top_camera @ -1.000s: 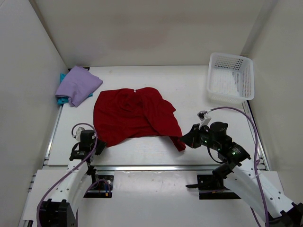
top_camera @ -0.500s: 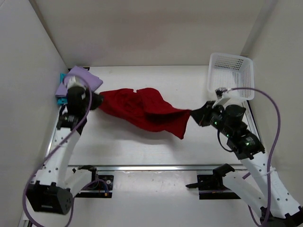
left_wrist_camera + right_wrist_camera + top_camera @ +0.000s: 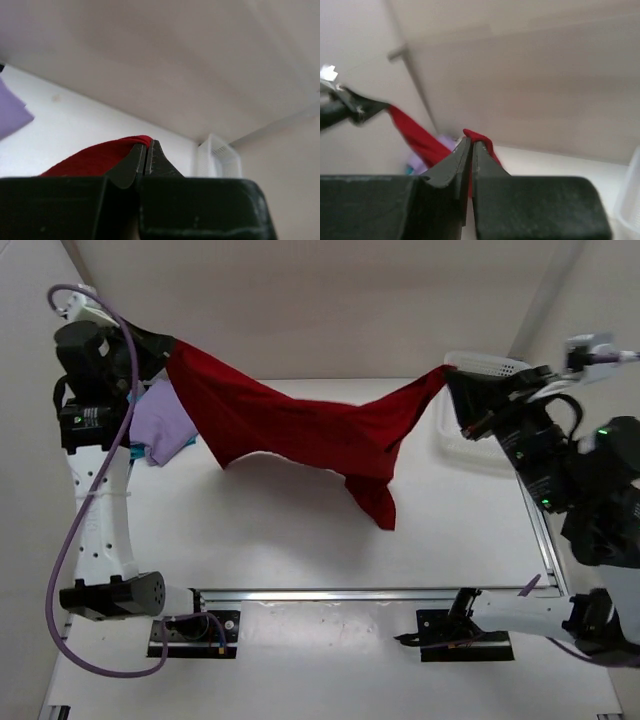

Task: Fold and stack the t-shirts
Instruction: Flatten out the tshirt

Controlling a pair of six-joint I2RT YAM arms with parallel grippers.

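Red t-shirt (image 3: 300, 430) hung stretched above the table (image 3: 300, 555), long axis running left to right between my arms — left gripper (image 3: 163, 346) clamped shut on its left end, right gripper (image 3: 451, 373) likewise on the other, loose flap sagging nearer the right.

This is a robotics lab test cell, not a home. The white bench (image 3: 300, 540) is boxed in on three sides by plain white panels (image 3: 300, 300), with a metal rail (image 3: 330, 594) along its near edge. The left arm (image 3: 100, 510) and right arm (image 3: 560, 475) rise from black base plates (image 3: 465, 645) and trail purple cables (image 3: 58, 570). The only domestic things are a red t-shirt (image 3: 300, 425), a lavender t-shirt (image 3: 160, 425), a teal cloth and a white lattice basket (image 3: 490, 362).
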